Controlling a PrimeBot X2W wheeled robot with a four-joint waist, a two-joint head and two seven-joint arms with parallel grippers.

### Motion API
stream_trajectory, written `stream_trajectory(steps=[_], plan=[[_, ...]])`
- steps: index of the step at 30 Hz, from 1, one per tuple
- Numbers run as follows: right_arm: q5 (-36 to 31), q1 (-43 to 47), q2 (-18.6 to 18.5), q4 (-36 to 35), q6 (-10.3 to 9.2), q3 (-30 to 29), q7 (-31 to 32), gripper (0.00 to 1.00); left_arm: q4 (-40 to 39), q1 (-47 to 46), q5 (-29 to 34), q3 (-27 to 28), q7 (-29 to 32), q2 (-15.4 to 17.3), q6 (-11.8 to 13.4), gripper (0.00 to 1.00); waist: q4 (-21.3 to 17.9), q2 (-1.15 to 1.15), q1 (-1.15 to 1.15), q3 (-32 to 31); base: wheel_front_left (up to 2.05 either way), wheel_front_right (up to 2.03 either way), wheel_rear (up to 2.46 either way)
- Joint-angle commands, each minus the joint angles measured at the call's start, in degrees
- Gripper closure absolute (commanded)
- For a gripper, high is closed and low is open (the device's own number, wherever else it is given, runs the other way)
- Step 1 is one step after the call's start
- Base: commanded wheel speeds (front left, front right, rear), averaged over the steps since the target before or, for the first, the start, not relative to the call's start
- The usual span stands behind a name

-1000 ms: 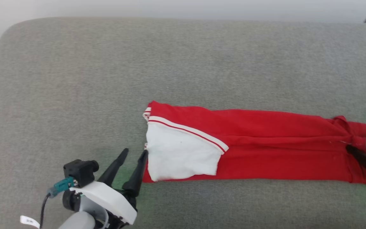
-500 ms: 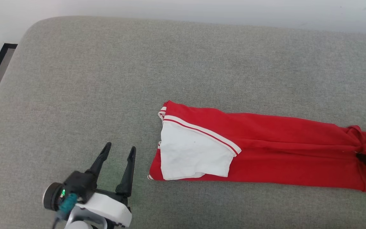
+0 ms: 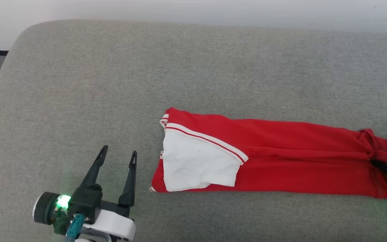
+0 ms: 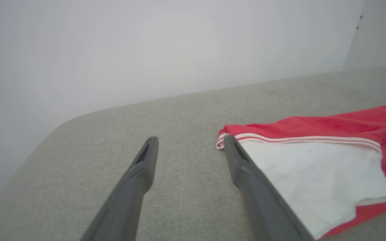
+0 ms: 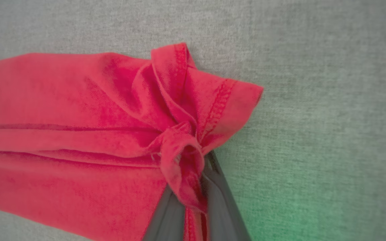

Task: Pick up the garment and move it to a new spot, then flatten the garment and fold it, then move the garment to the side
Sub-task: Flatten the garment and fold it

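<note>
As our right gripper (image 5: 194, 169) clamps its bunched end, the garment (image 3: 297, 158) lies along the grey cushion (image 3: 113, 67).
Soft and floppy, we judge; our left gripper (image 3: 119, 151), spread wide, could take the white-sleeve end nearby.

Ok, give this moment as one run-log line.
red-and-white folded jersey T-shirt flat on grey fabric cushion | right gripper shut on T-shirt end | left gripper open, apart from it
</note>
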Motion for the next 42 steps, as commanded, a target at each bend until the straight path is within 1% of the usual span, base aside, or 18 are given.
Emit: stream_trajectory(steps=[1, 6, 7, 9, 13, 16, 20, 23, 26, 29, 34, 37, 42], plan=[[-0.6, 1.0, -0.6, 1.1, -0.33, -0.1, -0.4, 1.0, -0.3, 0.5, 0.7, 0.3, -0.3, 0.3, -0.2, 0.0, -0.5, 0.0, 0.0, 0.0, 0.0, 0.0, 0.0], [-0.9, 0.9, -3.7, 1.7, -0.32, -2.6, -2.9, 1.0, -0.8, 0.5, 1.6, 1.7, -0.3, 0.0, -0.5, 0.0, -2.0, 0.0, 0.0, 0.2, 0.0, 0.0, 0.0], [-0.9, 0.9, -3.7, 1.7, -0.32, -2.6, -2.9, 1.0, -0.8, 0.5, 1.6, 1.7, -0.3, 0.0, -0.5, 0.0, -2.0, 0.0, 0.0, 0.2, 0.0, 0.0, 0.0], [-0.8, 0.6, -4.9, 2.4, -0.31, -3.9, -3.9, 1.0, -0.9, 0.5, 2.0, 2.1, -0.3, 0.1, -0.5, 0.0, -2.7, 0.0, 0.0, 0.3, 0.0, 0.0, 0.0], [-0.8, -0.3, -8.2, 5.7, -0.31, -7.0, -5.7, 1.0, -0.8, 0.6, 2.8, 2.3, -0.3, 0.4, -0.4, 0.0, -3.9, 0.0, 0.0, 0.4, 0.0, 0.0, 0.0], [-2.5, -0.4, -10.7, 9.9, -0.3, -8.7, -7.8, 1.0, -0.6, 0.1, 2.8, 2.1, -0.3, 0.3, -0.3, 0.0, -4.2, 0.0, 0.0, 0.3, 0.0, 0.0, 0.0], [-2.6, -1.2, -12.0, 13.3, -0.2, -10.9, -9.9, 1.0, 0.0, 0.1, 2.7, 2.0, -0.3, 0.1, -0.3, 0.0, -4.4, 0.0, 0.0, -0.2, 0.0, 0.0, 0.0], [-2.2, -0.5, -11.8, 12.4, -0.2, -11.1, -10.4, 1.0, 0.2, 0.6, 2.5, 2.2, -0.3, 0.0, -0.2, 0.0, -4.7, 0.0, 0.0, -0.8, 0.0, 0.0, 0.0], [-3.1, 1.1, -11.2, 8.7, -0.2, -9.7, -10.6, 1.0, 0.4, 1.1, 2.5, 2.1, -0.3, -0.2, -0.1, 0.0, -4.8, 0.0, 0.0, -1.4, 0.0, 0.0, 0.0], [-3.9, 3.0, -10.6, 2.9, -0.19, -8.1, -10.3, 1.0, 0.5, 1.4, 2.4, 2.1, -0.3, -0.5, 0.0, 0.0, -4.9, 0.0, 0.0, -1.9, 0.0, 0.0, 0.0], [-6.5, 5.6, -8.6, -10.0, -0.18, -5.6, -8.8, 1.0, 0.7, 2.4, 2.3, 2.1, -0.3, -1.0, 0.4, 0.0, -4.5, 0.0, 0.0, -2.5, 0.0, 0.0, 0.0], [-8.7, 6.9, -6.6, -17.8, -0.19, -4.5, -6.9, 1.0, 0.4, 2.5, 2.1, 2.2, -0.3, -1.4, 0.4, 0.0, -4.1, 0.0, 0.0, -2.6, 0.0, 0.0, 0.0], [-13.7, 8.2, -1.6, -28.7, -0.19, -3.2, -2.3, 1.0, 0.1, 2.9, 1.8, 2.4, -0.3, -1.8, 0.2, 0.0, -3.1, 0.0, 0.0, -2.9, 0.0, 0.0, 0.0]])
